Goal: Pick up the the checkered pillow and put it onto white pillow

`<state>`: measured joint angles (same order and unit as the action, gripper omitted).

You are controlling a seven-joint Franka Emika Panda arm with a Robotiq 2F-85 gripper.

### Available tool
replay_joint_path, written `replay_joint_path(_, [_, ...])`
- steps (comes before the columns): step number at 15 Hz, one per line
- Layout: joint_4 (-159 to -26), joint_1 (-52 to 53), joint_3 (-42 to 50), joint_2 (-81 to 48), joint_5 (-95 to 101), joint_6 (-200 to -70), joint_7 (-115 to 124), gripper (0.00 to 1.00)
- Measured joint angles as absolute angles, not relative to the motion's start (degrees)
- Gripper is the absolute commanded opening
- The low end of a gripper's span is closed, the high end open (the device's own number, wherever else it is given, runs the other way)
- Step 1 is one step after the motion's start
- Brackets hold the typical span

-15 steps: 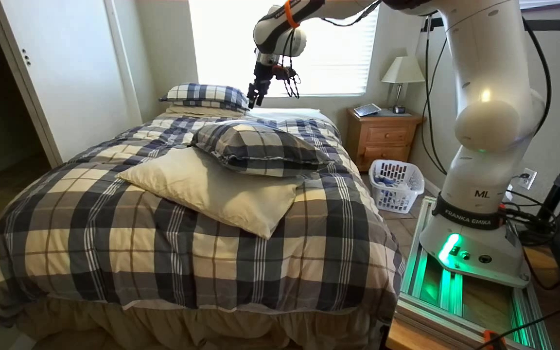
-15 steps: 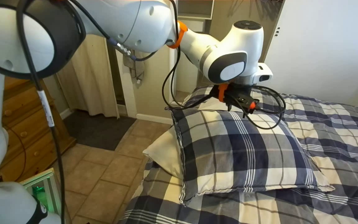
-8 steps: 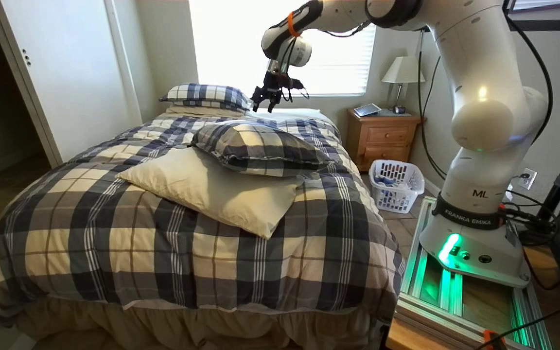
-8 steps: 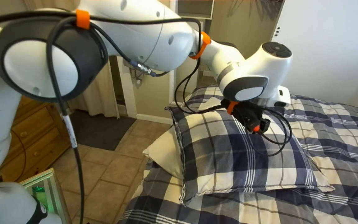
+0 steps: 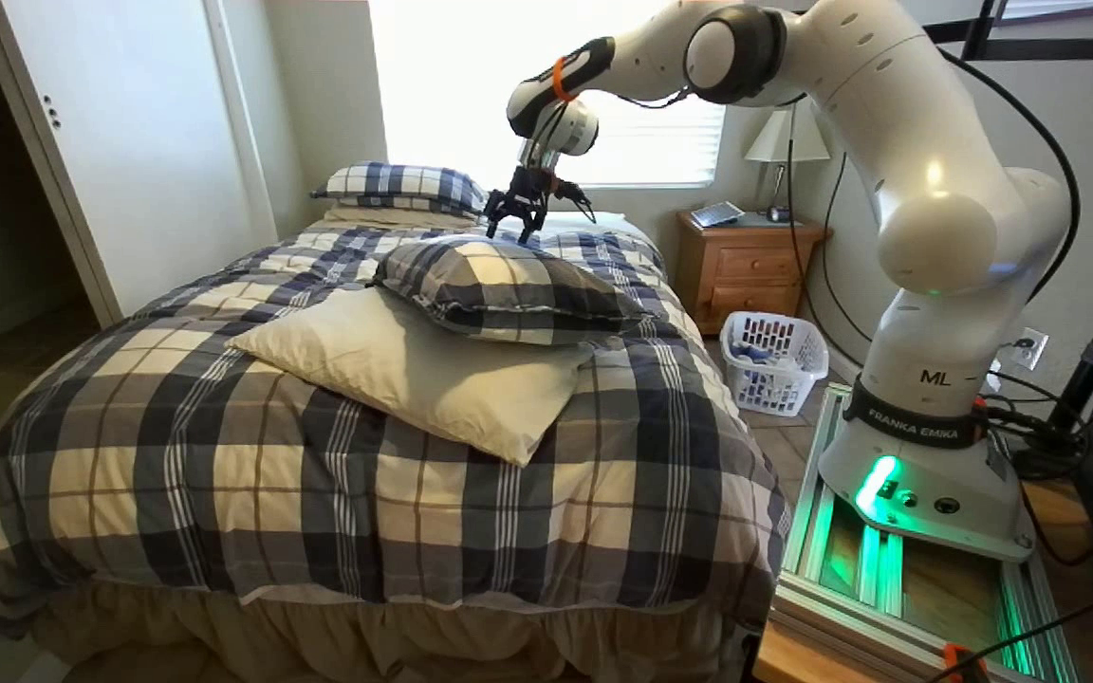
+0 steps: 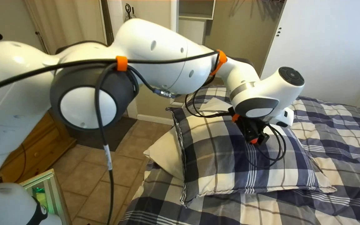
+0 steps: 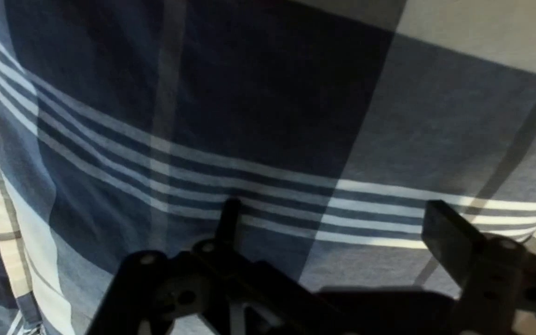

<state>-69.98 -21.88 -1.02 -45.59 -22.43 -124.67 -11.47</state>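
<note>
— In what state is the hand (image 7: 334, 205) found?

— Released: in the wrist view its two fingers (image 7: 452, 242) are spread well apart, and plaid cloth is seen beyond them.

— And where is the checkered pillow (image 6: 217, 162)?

— Directly beneath the hand, as is shown in both exterior views. Whether the cloth is touched cannot be told. The pillow is laid partly over the white pillow (image 5: 414, 370), of which a broad part is left uncovered.

— By what are the two borne?

— By the bed (image 5: 252, 474), across which a creased plaid bedspread (image 5: 433, 512) is spread; below its edge a gathered pale skirt (image 5: 395, 636) is seen. At the head end a second plaid pillow (image 5: 404, 185) is stacked on paler bedding.

— And the room?

— Behind the bed, a bright window (image 5: 641, 123) is seen. A lamp (image 5: 787, 138) is set on a wooden chest of drawers (image 5: 755, 261), before which a white basket (image 5: 763, 391) is placed on the tiled floor (image 6: 130, 175). Beside the bed the arm (image 5: 917, 104) is mounted on a metal frame (image 5: 880, 569), partly lit green. In an exterior view a dark mat (image 6: 122, 134) is laid on the tiles.
</note>
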Motion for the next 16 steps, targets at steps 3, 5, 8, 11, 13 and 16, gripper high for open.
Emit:
replay_joint_path(3, [-65.63, -21.88, -1.18, -49.51, -22.43, -123.44, -9.72, 1.0])
replay_joint_path(5, [-62.75, -21.89, -1.39, -51.88, -22.43, -122.29, -8.78, 0.84])
replay_joint_path(8, [-58.88, -21.93, -1.54, -54.68, -22.43, -119.79, -8.11, 0.59])
replay_joint_path(11, [-55.5, -22.07, -1.55, -56.73, -22.43, -117.83, -7.92, 0.38])
replay_joint_path(13, [-53.91, -22.11, -1.56, -57.44, -22.43, -117.0, -7.9, 0.24])
replay_joint_path(16, [-52.62, -21.86, -1.38, -57.68, -22.3, -116.92, -7.02, 0.02])
